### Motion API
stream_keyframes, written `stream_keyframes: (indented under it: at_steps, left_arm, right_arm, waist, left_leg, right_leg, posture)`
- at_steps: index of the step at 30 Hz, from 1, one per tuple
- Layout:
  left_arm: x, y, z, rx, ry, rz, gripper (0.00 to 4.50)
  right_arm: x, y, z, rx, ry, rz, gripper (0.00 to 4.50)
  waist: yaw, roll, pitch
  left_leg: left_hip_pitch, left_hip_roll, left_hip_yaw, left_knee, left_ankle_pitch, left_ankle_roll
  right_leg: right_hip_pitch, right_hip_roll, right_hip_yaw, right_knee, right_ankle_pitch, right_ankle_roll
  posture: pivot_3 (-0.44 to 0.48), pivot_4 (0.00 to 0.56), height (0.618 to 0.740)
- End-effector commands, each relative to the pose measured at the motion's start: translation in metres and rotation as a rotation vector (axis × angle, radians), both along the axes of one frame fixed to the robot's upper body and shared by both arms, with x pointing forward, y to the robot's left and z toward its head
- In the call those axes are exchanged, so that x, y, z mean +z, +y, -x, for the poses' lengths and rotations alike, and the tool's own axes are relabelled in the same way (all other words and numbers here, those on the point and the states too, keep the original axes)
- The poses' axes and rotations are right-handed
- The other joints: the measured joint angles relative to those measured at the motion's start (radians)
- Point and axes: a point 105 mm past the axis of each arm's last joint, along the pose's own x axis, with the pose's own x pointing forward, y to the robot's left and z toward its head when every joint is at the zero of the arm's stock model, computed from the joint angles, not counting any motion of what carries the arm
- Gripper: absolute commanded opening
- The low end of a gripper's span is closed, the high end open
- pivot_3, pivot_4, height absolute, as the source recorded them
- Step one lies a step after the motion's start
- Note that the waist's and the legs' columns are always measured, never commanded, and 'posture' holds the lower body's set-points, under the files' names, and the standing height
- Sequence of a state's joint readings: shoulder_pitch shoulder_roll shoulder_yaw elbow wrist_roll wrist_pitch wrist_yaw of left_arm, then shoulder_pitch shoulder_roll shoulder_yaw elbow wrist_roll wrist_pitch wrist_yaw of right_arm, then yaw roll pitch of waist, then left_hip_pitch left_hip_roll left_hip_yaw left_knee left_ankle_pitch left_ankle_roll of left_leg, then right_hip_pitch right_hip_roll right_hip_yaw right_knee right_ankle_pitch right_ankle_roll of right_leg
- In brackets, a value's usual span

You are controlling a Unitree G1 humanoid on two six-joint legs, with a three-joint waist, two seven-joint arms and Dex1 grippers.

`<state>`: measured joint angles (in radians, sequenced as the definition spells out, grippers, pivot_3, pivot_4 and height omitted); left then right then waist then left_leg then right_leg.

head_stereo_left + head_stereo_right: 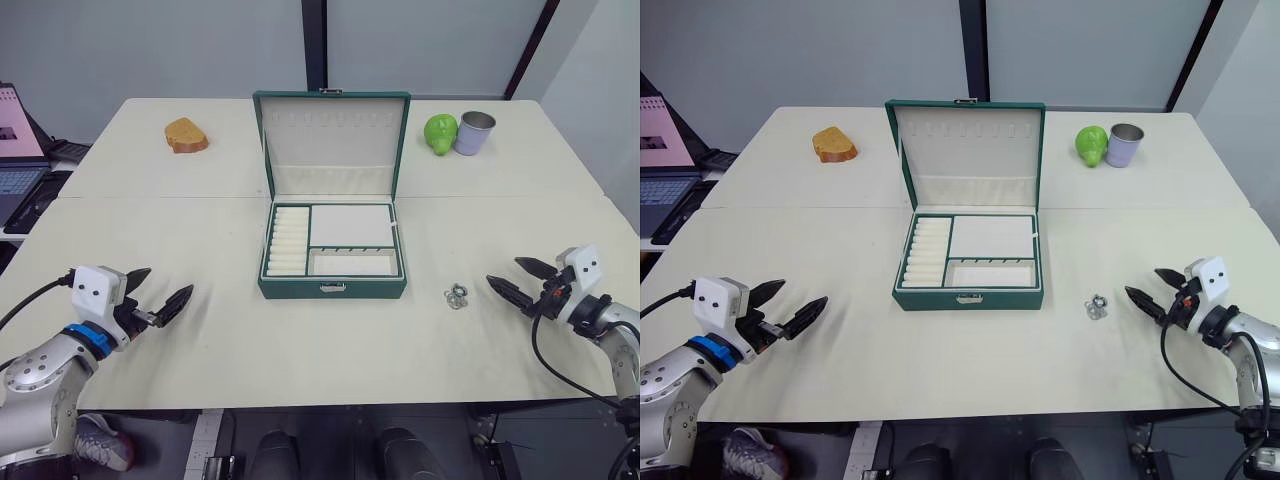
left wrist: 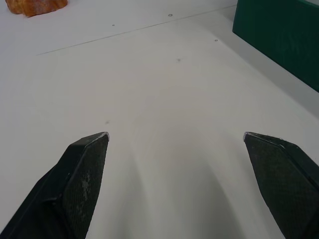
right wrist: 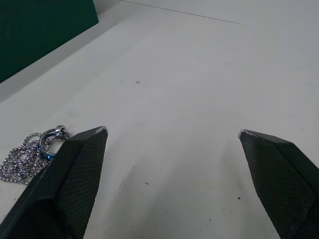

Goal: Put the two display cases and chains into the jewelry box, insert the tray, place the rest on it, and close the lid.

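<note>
tray [image 1: 335,243] already seated in open jewelry box [image 1: 333,288]; rings [image 1: 456,296] near front edge await open right end effector [image 1: 520,281], left end effector [image 1: 160,292] open, idle.

The two head views looked forward and down from above the near edge of the bench [image 1: 200,340], taking in its whole top with the open jewelry box [image 1: 333,285] near the middle; both shared that scene, slightly offset sideways. The left wrist view sat low and close over the bench, facing along the left hand [image 2: 177,142] past the box's green wall. The right wrist view sat equally low beside the box's other side, looking along the right hand [image 3: 172,137], with ringed chains [image 3: 30,154] close by.
</note>
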<state>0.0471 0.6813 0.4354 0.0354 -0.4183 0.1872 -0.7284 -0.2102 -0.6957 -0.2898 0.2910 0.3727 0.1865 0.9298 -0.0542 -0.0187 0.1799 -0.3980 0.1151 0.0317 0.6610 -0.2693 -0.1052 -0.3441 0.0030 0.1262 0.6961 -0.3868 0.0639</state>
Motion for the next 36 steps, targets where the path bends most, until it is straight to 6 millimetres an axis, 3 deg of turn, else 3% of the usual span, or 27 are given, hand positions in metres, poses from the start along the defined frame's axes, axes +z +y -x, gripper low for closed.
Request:
stream_keyframes:
  at_steps: [1,5,9,12,16,19,26,30,36]
  left_arm:
    - [0.010,-0.001,0.001,0.000,-0.040,-0.021,4.50]
    - [0.014,-0.003,-0.002,-0.001,-0.058,-0.004,4.50]
    - [0.039,-0.025,-0.009,-0.088,-0.109,0.004,4.50]
    - [0.067,-0.063,-0.011,-0.254,-0.150,0.012,4.50]
    - [0.092,-0.121,-0.004,-0.521,-0.155,0.005,4.50]
    - [0.106,-0.152,0.002,-0.664,-0.147,0.018,4.50]
    - [0.105,-0.216,0.022,-0.997,-0.130,-0.001,4.50]
    - [0.095,-0.229,0.024,-1.082,-0.129,-0.025,4.50]
    - [0.091,-0.233,0.021,-1.105,-0.141,-0.039,4.50]
  right_arm:
    - [0.009,-0.003,-0.002,0.003,-0.024,0.018,4.47]
    - [0.015,-0.001,-0.001,0.000,-0.038,-0.029,4.47]
    - [0.027,0.011,0.003,0.050,-0.046,-0.073,4.47]
    - [0.031,0.033,0.013,0.131,-0.033,-0.075,4.47]
    - [0.031,0.057,0.022,0.201,-0.021,-0.050,4.47]
    - [0.031,0.068,0.025,0.207,-0.023,-0.041,4.47]
    - [0.009,0.079,0.026,0.174,-0.008,0.054,4.47]
    - [-0.001,0.074,0.024,0.125,0.005,0.091,4.47]
    - [-0.021,0.068,0.027,0.101,0.054,0.153,4.47]
  waist:
    - [0.000,0.000,0.000]
    - [0.000,0.000,0.000]
    - [0.001,0.000,0.000]
    - [0.010,0.000,0.000]
    - [0.021,0.000,0.000]
    - [0.025,0.000,0.000]
    - [0.025,0.000,0.000]
    - [0.023,0.000,0.000]
    - [0.024,0.000,0.000]
  left_leg:
    - [0.000,0.000,0.000,0.000,0.000,0.000]
    - [0.000,0.000,0.000,0.000,0.000,0.000]
    - [0.000,0.000,0.000,0.000,0.000,0.000]
    - [-0.001,0.000,-0.001,0.000,0.000,0.000]
    - [0.001,0.000,0.000,0.001,0.000,0.000]
    - [-0.001,0.000,-0.002,0.001,0.000,0.000]
    - [-0.001,0.000,-0.002,0.002,0.000,0.000]
    - [0.000,0.000,-0.002,0.002,0.000,0.000]
    - [0.000,0.000,-0.002,0.002,0.000,0.000]
  right_leg:
    - [0.000,0.000,0.000,0.000,0.000,0.000]
    - [0.000,0.000,0.000,0.000,0.000,0.000]
    - [0.000,0.000,0.000,0.000,0.000,0.000]
    - [0.001,0.000,-0.001,0.000,0.000,0.000]
    - [0.002,0.000,0.000,0.000,0.000,0.000]
    - [0.002,0.001,-0.001,0.000,0.000,0.000]
    - [0.002,0.001,-0.001,0.000,0.000,0.000]
    - [0.001,0.001,0.000,0.000,0.000,0.000]
    - [0.001,0.002,0.000,0.000,0.000,0.000]
  posture:
    - [0.000,0.150,0.740]
    - [0.000,0.150,0.740]
    - [0.000,0.150,0.740]
    - [0.000,0.150,0.740]
    - [0.000,0.150,0.740]
    - [0.000,0.150,0.740]
    - [0.000,0.150,0.740]
    - [0.000,0.150,0.740]
    - [0.000,0.150,0.740]
